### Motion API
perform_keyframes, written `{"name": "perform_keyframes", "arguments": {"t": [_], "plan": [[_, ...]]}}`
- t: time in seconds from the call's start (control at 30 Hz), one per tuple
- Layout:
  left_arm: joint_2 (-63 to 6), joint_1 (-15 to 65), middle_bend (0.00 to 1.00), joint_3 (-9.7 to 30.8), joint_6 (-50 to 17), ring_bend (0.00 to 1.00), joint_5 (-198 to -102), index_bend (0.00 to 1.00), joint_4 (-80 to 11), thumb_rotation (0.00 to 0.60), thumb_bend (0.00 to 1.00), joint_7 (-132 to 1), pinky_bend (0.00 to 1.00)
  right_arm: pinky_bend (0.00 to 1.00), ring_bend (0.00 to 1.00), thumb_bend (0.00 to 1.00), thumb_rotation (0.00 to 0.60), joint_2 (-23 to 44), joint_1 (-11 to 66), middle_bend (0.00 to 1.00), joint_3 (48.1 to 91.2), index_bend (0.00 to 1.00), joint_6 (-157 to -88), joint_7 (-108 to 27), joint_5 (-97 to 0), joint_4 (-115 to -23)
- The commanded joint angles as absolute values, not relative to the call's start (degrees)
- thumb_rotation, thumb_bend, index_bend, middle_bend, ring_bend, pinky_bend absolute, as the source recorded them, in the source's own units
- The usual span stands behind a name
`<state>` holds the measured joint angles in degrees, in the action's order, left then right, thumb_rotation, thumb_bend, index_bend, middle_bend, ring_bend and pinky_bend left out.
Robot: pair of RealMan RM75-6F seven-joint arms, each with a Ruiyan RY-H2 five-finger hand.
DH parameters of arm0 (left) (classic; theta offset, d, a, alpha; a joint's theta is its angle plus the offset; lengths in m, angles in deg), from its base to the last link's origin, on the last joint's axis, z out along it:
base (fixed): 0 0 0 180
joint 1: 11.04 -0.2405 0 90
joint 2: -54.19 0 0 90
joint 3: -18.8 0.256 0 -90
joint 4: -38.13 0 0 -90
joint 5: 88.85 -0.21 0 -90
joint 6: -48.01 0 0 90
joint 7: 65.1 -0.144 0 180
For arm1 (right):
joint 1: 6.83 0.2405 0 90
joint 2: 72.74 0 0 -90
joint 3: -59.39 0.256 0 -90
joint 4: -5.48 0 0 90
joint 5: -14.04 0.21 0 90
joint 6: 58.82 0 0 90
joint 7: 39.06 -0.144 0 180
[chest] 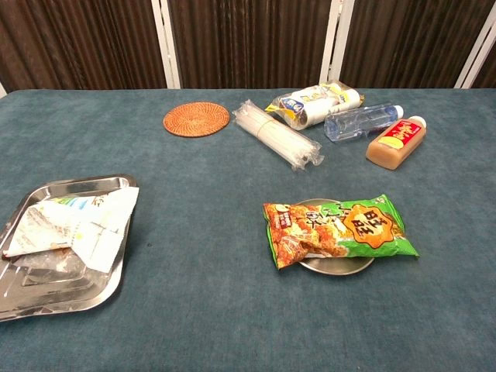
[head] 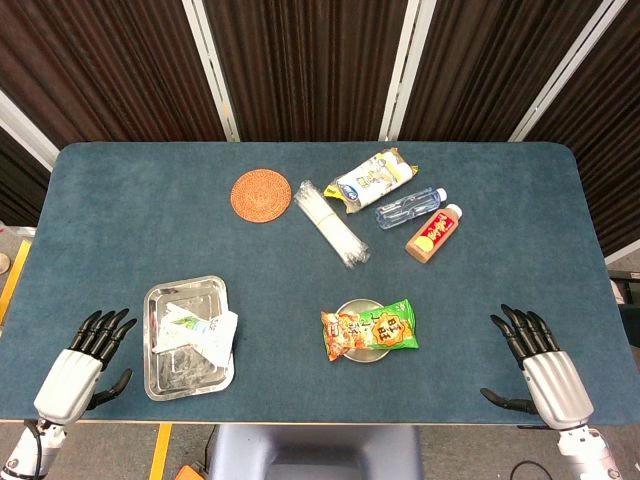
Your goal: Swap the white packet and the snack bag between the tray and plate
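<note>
The white packet [head: 200, 332] lies in the steel tray [head: 160, 382] at the front left, one corner hanging over the tray's right rim; the chest view shows the packet [chest: 77, 223] and the tray [chest: 74, 298] too. The green and orange snack bag [head: 370, 329] lies across a small round metal plate [head: 364, 354], also in the chest view as the bag [chest: 341, 231] on the plate [chest: 337, 266]. My left hand [head: 88, 355] hovers at the front left edge, fingers spread, holding nothing. At the front right edge my right hand [head: 535, 362] is likewise open and empty.
At the back of the table lie a woven round coaster [head: 261, 193], a clear sleeve of plastic straws or cups [head: 331, 223], a yellow-white snack packet [head: 371, 179], a water bottle [head: 410, 208] and a brown drink bottle [head: 434, 233].
</note>
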<state>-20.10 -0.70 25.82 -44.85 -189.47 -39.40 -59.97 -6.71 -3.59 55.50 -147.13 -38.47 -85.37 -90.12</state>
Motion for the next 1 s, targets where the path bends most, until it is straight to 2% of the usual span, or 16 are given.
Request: {"name": "perform_keyframes", "arguments": {"t": [0.03, 0.13, 0.27, 0.47, 0.57, 0.87, 0.93, 1.0], "plan": [[-20.40, -0.36, 0.00, 26.12, -44.12, 0.00, -190.41, 0.00, -39.47, 0.600, 0.42, -59.95, 0.00, 0.00, 0.00, 0.21, 0.600, -6.83, -3.65, 0.00, 55.37, 0.00, -147.22, -38.84, -85.60, -90.23], [-21.22, 0.93, 0.00, 26.25, -42.09, 0.00, -191.61, 0.00, -39.99, 0.600, 0.42, -60.06, 0.00, 0.00, 0.00, 0.21, 0.600, -6.99, -3.68, 0.00, 55.40, 0.00, -147.22, -39.22, -85.55, -90.25], [-23.49, 5.36, 0.00, 24.74, -35.94, 0.00, -192.37, 0.00, -40.21, 0.600, 0.41, -61.40, 0.00, 0.00, 0.00, 0.21, 0.600, -6.77, -3.31, 0.00, 55.44, 0.00, -146.20, -39.27, -85.23, -90.02], [-27.56, 11.03, 0.00, 20.31, -23.71, 0.00, -185.90, 0.00, -38.85, 0.600, 0.39, -68.06, 0.00, 0.00, 0.00, 0.21, 0.600, -6.86, -3.00, 0.00, 55.48, 0.00, -145.42, -39.57, -84.95, -90.13], [-28.19, 13.16, 0.00, 19.43, -18.29, 0.00, -182.82, 0.00, -38.78, 0.600, 0.39, -68.70, 0.00, 0.00, 0.00, 0.21, 0.600, -7.05, -3.00, 0.00, 55.89, 0.00, -145.58, -40.07, -84.37, -90.12], [-29.67, 16.72, 0.00, 18.25, -10.53, 0.00, -177.78, 0.00, -36.24, 0.600, 0.39, -67.03, 0.01, 0.00, 0.00, 0.21, 0.600, -7.14, -2.95, 0.00, 56.24, 0.00, -145.40, -40.40, -83.77, -89.98], [-29.86, 17.17, 0.01, 18.21, -10.28, 0.00, -177.77, 0.00, -35.89, 0.600, 0.39, -66.23, 0.07, 0.00, 0.00, 0.21, 0.600, -7.11, -2.98, 0.00, 56.33, 0.00, -145.41, -40.28, -83.60, -89.95], [-30.37, 17.58, 0.15, 18.12, -10.86, 0.09, -178.28, 0.13, -35.07, 0.600, 0.39, -65.16, 0.21, 0.00, 0.00, 0.21, 0.600, -7.02, -2.95, 0.00, 56.37, 0.00, -145.25, -40.06, -83.48, -89.95]]}}
